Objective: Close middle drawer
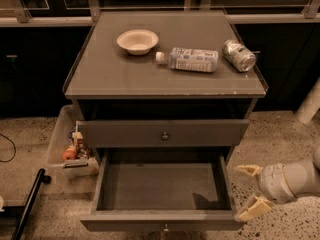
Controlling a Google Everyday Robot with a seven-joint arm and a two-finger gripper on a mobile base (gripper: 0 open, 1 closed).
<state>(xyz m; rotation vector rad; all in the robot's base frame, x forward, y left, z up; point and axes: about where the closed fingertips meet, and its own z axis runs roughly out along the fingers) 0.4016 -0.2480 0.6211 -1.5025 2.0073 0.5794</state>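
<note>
The middle drawer (162,188) of the grey cabinet is pulled far out. Its plain grey box is empty, and its front (160,221) with a small round knob (165,228) sits at the bottom edge of the view. The drawer above it (162,133) is pushed in and shows its knob. The lowest drawer is hidden under the open one. My gripper (248,190) is low on the right, just beside the open drawer's front right corner. Its cream fingers (253,208) are spread open and hold nothing.
On the cabinet top (105,76) stand a white bowl (137,40), a plastic bottle on its side (190,59) and a tipped can (239,55). A clear bin with small items (70,146) stands on the floor at the left. A black pole (27,204) lies at the lower left.
</note>
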